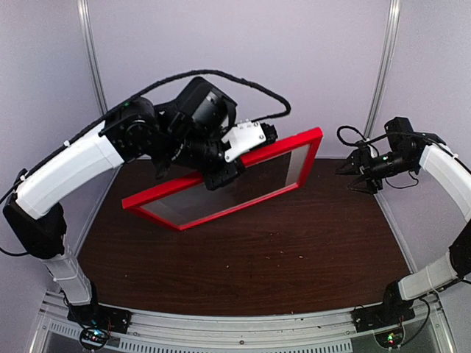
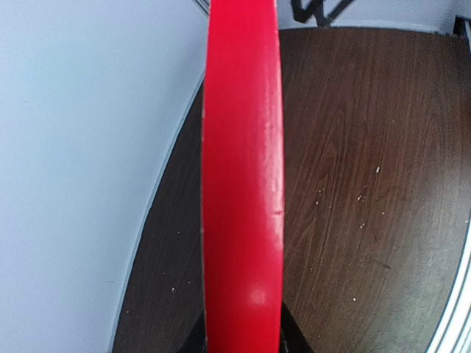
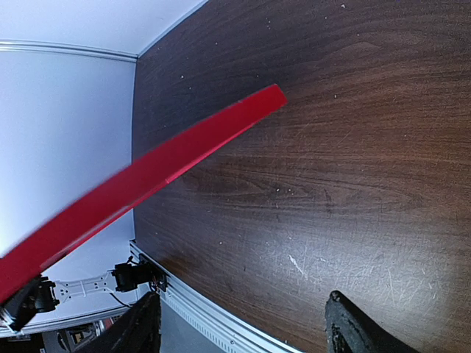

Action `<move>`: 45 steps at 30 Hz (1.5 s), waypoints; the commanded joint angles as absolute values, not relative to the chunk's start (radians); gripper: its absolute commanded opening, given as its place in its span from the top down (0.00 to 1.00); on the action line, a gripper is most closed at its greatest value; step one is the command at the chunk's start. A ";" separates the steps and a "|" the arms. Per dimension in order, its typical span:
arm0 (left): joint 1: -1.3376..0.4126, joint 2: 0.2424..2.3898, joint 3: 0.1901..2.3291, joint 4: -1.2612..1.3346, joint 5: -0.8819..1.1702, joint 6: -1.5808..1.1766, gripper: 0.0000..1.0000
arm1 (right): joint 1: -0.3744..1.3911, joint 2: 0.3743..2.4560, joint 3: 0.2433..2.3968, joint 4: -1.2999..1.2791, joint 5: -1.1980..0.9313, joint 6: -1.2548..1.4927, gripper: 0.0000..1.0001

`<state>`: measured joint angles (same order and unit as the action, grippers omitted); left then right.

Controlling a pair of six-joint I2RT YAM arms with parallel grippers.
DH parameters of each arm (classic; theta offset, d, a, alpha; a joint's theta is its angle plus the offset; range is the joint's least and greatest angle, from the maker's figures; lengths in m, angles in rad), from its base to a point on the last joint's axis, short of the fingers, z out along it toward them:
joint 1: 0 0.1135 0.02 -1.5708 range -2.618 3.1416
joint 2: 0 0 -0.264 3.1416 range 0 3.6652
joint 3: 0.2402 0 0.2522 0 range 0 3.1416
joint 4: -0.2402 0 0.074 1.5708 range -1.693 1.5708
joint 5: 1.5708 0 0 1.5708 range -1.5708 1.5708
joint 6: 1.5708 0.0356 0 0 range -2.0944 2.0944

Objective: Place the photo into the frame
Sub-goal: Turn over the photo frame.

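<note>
The frame [image 1: 283,147], bright red, hangs tilted above the table with its lower left corner lowest. My left gripper [image 1: 221,176] is shut on its upper rail near the middle. In the left wrist view the red rail [image 2: 243,184] runs straight up from between the dark fingertips [image 2: 294,343] of that gripper [image 2: 243,342]. My right gripper [image 1: 358,170] hovers just past the frame's right end, apart from it. In the right wrist view it [image 3: 243,331] is open with nothing between its fingers [image 3: 349,327], and the frame's red edge [image 3: 169,165] crosses above. The photo is not in view.
The dark wooden table [image 1: 294,243] lies under the frame. White walls enclose it at the back and sides, with a metal upright [image 1: 383,66] at the back right. An aluminium rail [image 1: 243,327] carrying both arm bases runs along the near edge.
</note>
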<state>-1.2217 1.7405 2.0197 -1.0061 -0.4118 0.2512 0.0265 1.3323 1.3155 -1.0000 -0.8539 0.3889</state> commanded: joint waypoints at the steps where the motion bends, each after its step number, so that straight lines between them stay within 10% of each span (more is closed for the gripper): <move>1: -1.125 1.765 2.222 -1.119 -0.234 0.138 1.00 | 0.021 1.304 1.306 -1.003 -0.835 0.352 0.25; 45: -0.796 2.033 2.419 -1.377 0.760 0.167 1.00 | 0.388 1.359 1.416 -0.759 -0.897 -0.035 0.09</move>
